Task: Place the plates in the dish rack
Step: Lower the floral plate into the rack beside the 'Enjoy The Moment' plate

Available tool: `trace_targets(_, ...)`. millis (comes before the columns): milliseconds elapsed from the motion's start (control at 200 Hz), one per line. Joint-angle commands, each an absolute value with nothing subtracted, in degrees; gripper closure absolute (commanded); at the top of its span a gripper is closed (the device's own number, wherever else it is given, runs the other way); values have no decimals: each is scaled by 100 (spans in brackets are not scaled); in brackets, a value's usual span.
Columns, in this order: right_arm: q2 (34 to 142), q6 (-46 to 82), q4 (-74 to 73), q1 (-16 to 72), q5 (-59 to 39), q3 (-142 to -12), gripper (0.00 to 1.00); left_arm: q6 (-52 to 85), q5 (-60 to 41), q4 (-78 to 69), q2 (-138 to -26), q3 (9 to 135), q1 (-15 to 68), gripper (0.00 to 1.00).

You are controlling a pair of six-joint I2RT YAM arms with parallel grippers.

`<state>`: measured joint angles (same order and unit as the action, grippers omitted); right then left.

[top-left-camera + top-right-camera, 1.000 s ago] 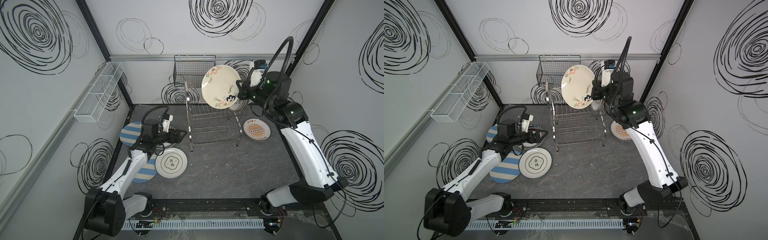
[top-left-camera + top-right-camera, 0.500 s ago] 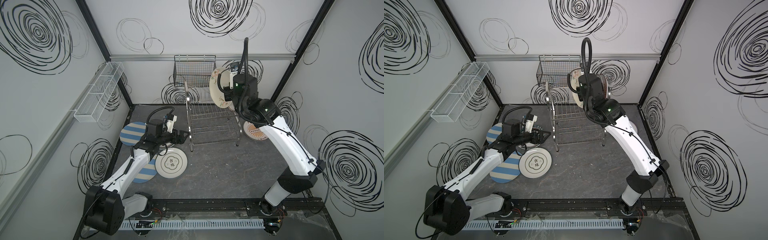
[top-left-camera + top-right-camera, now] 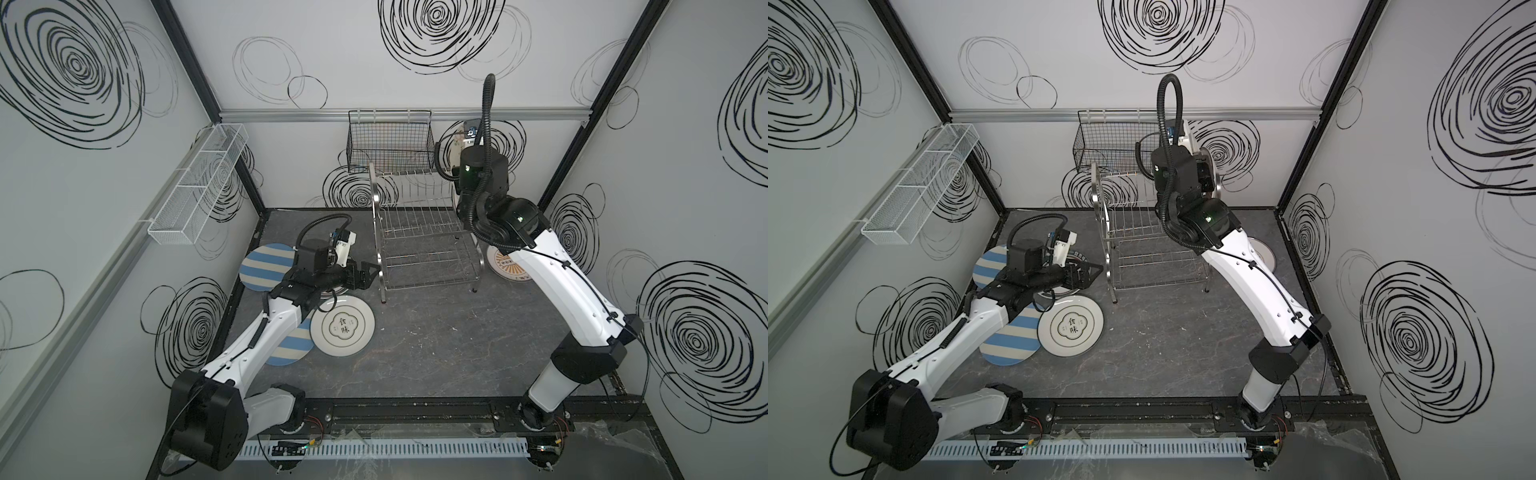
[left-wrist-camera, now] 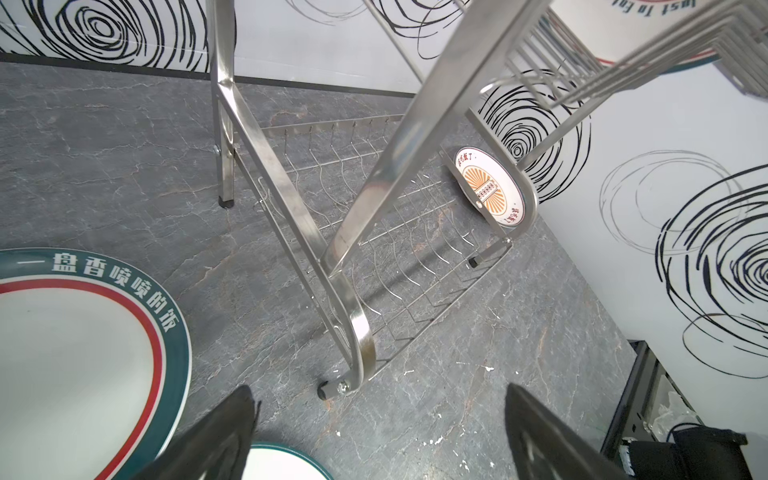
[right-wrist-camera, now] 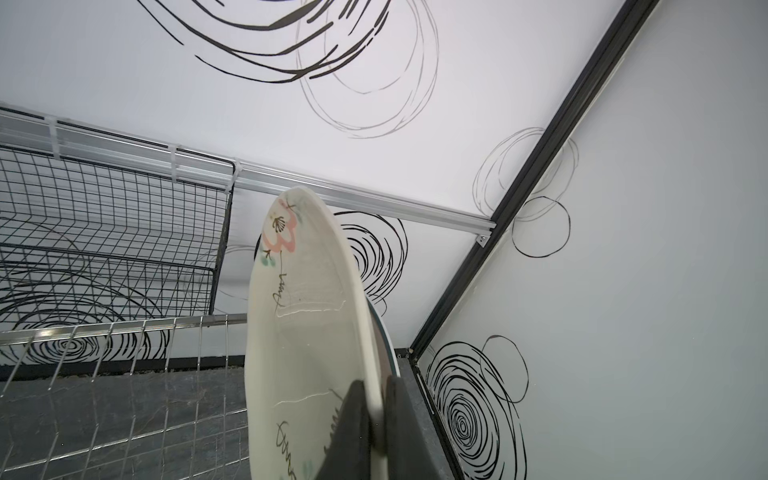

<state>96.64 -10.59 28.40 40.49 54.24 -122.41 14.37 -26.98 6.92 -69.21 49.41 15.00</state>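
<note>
Right claw (image 5: 374, 399): I had it clamped on the flowered cream plate's (image 5: 307, 332) rim.
Plate: stood on edge over the dish rack's (image 3: 419, 232) upper tier, right end; whether slotted, I couldn't tell.
Left claw (image 4: 378, 390): gaped empty, well above the table beside the rack's left side.

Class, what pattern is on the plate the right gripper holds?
Pink flower on cream plate, clearest in right wrist view.

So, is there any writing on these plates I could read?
"一盘香喷喷的饭": green-rimmed plate, along its rim.
"食味": white plate, in its middle.
Sunburst plate: red characters, too small to read.
Floral plate: scrawled script, unreadable.
Racked plate: lettering cut off, partly readable as "Just To Eat".
</note>
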Motion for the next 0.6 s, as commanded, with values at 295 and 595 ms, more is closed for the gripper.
trace_targets(295, 9885, -1071, 2075, 4039, 5680, -12325, 100, 1394, -2656, 505, -6865, 4887, 1529, 4)
trace_targets(595, 9993, -902, 2144, 3870, 5559, -12340, 100, 1380, -2628, 519, -6820, 4860, 1534, 4)
